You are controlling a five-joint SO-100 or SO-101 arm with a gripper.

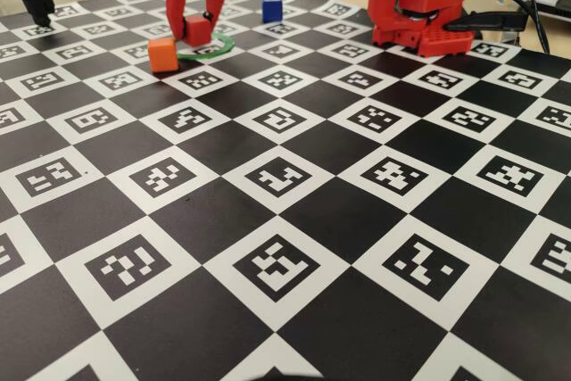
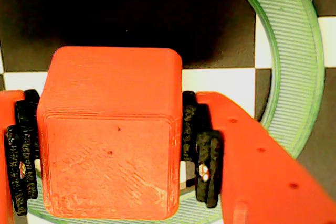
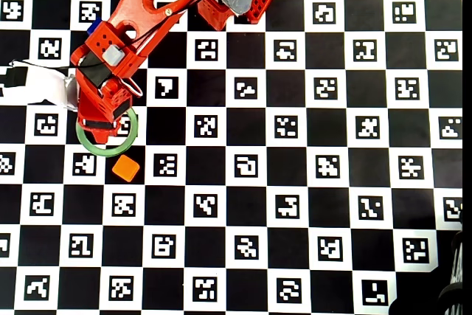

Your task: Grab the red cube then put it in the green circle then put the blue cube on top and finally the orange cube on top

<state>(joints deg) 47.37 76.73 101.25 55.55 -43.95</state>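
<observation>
While clamped between the black ribbed pads (image 2: 207,161), the red cube (image 2: 110,140) sits over the green circle (image 2: 294,61), a flat layer-lined ring; gripper (image 1: 198,22) clenched on it. Orange cube (image 1: 162,53) just beside the ring, blue cube (image 1: 271,10) well apart on the checkered board (image 1: 294,220).

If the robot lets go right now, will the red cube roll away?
Probably not: the red cube has flat faces and only slightly rounded edges, so it should sit still. It looks like stiff printed plastic, likely light. The gripper pads squeeze it without denting it.
</observation>
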